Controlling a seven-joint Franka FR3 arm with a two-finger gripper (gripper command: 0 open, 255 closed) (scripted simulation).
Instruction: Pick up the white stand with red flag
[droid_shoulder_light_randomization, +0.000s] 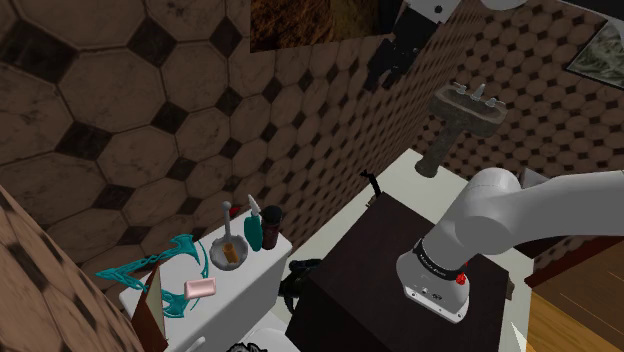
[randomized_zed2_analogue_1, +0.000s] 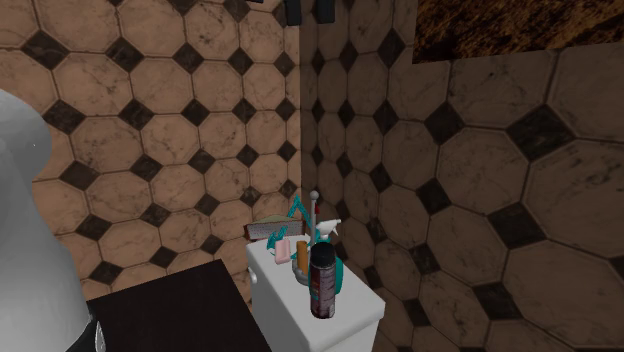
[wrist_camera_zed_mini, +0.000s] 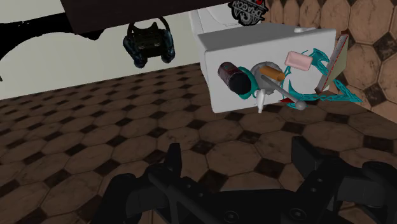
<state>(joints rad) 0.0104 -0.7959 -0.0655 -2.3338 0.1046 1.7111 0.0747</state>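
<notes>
Spread hand (wrist_camera_zed_mini: 238, 162) hangs well apart from the stand (droid_shoulder_light_randomization: 228, 222).

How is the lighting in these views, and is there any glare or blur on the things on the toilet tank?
Shoulder view is dim, though the white tank stands out clearly; second exterior view is dim too, the dark can showing little detail; wrist view is evenly lit, no glare or blur, the open gripper flat black.

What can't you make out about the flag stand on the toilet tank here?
White stand base: shoulder view, hidden behind the bowl.
Its flag: shoulder view, too small, just a red speck.
Stand's lower pole: second exterior view, the dark can covers it.
</notes>
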